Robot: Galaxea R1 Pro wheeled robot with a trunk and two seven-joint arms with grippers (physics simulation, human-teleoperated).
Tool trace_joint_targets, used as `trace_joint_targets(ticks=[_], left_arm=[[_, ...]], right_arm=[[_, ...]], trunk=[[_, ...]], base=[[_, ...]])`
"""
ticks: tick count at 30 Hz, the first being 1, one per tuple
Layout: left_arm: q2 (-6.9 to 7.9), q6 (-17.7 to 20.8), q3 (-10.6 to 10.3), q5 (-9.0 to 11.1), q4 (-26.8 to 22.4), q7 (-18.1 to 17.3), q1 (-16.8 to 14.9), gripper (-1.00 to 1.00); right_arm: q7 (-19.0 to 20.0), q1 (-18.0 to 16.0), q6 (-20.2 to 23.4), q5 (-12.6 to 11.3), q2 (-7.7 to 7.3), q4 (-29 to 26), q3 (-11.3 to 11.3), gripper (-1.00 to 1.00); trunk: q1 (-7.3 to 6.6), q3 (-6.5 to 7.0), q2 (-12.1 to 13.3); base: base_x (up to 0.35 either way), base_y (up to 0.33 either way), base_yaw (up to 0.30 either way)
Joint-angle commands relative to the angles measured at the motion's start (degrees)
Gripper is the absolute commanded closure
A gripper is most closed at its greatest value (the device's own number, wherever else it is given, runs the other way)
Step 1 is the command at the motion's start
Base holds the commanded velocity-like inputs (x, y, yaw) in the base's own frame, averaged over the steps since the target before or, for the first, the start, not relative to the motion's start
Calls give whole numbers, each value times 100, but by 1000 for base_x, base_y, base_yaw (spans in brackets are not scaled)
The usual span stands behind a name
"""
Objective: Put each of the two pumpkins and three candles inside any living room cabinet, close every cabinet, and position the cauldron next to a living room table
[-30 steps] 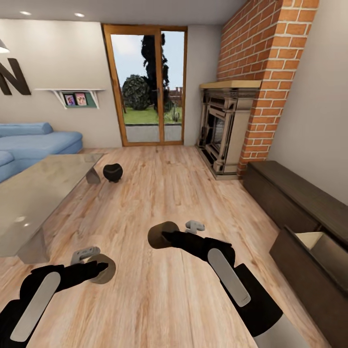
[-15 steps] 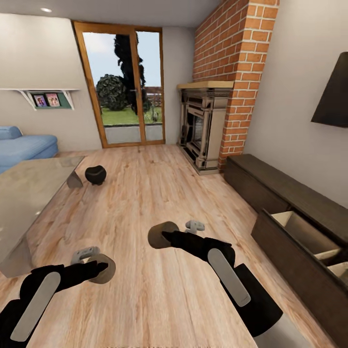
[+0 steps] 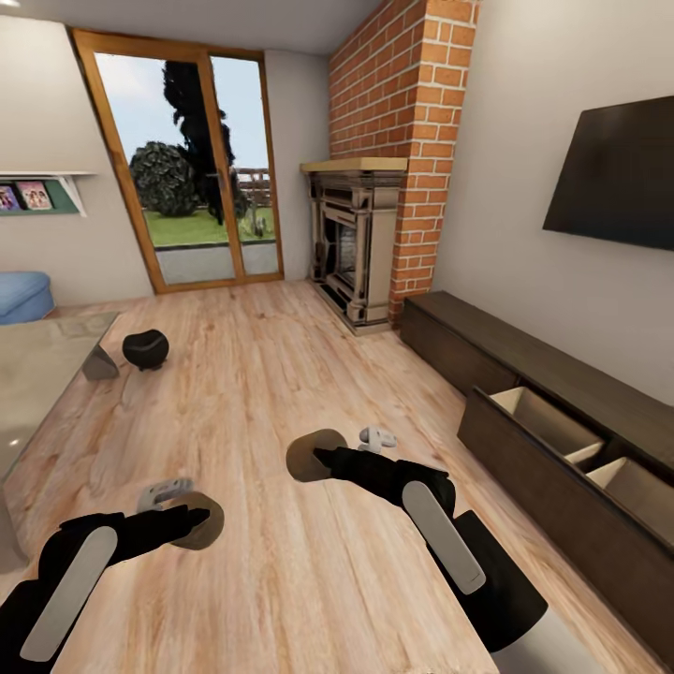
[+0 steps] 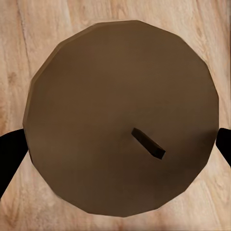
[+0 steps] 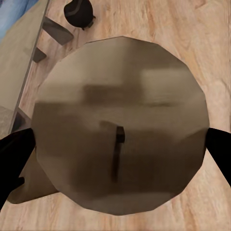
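Clearly clamped: left gripper (image 3: 194, 520) on one candle (image 3: 206, 522), right gripper (image 3: 318, 456) on another candle (image 3: 307, 453); fingertips mostly hidden, cabinet (image 3: 562, 468) drawer cut off.

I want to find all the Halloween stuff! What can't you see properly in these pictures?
- Inside of the open drawer, head view: its own dark front hides the bottom, so what lies there cannot be told.
- Table, head view: cut off by the picture's left edge.
- Fingers, left wrist view: mostly hidden behind the left candle.
- Cauldron, head view: too small to see inside.
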Motion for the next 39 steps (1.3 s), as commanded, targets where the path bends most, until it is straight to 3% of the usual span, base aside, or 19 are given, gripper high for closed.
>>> trace_joint_targets(ticks=[1,39], left_arm=[[4,12,-3,62,-5,57,-2,100],[4,12,-3,42,-5,57,0,100]], right_arm=[[-60,-6,8,-61,2,-5,5,100],[-60,-6,8,-61,2,-10,5,100]], trunk=[[-1,-6,-3],[-1,-6,-3]], base=[[-1,219,-280],[55,219,-280]])
